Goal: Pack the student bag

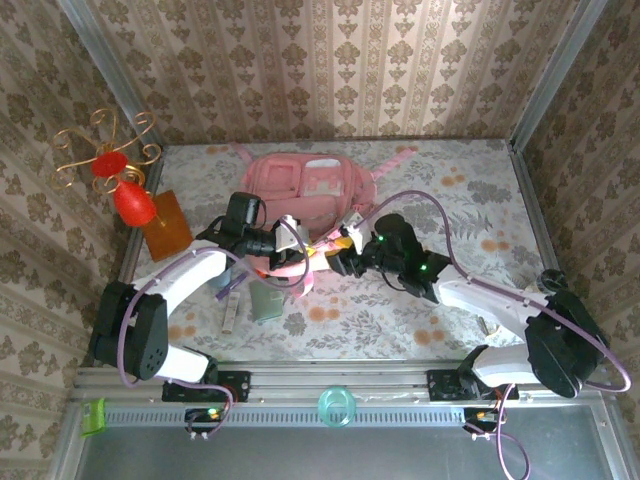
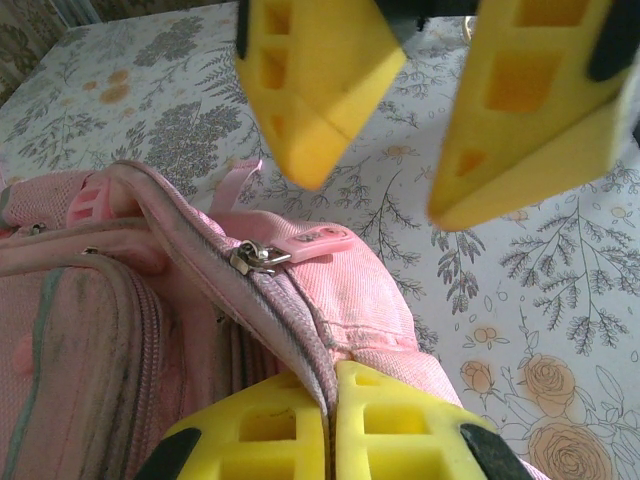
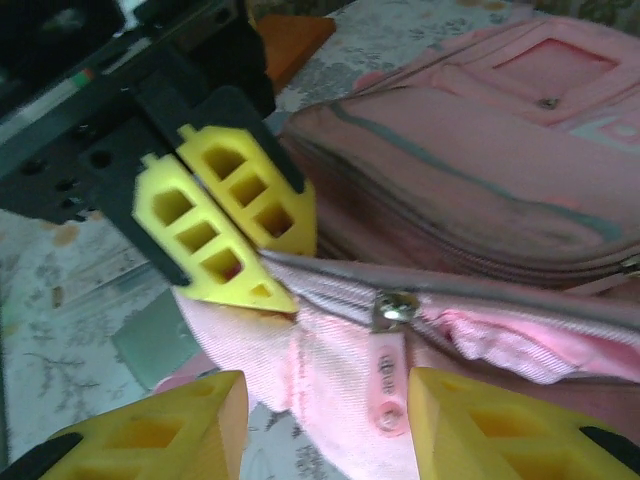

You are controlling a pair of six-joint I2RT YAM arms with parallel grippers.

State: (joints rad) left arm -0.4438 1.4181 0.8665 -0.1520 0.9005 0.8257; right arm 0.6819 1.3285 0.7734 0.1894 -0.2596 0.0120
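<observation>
student bag lying flat at the far middle of the floral table, left gripper clamped on the zipper edge at its near side, right gripper open, jaws either side of the pink zip pull

**Left wrist view:** the student bag runs off the left and bottom edges. The fingers of the left gripper are cropped by the bottom edge, and those of the right gripper by the top edge.

**Right wrist view:** the left gripper is blurred at upper left, and an orange object is half hidden behind it.

**Top external view:** the bag's near edge is hidden beneath both grippers at frame centre. A flat grey item, lower left of centre, is too small to identify.
</observation>
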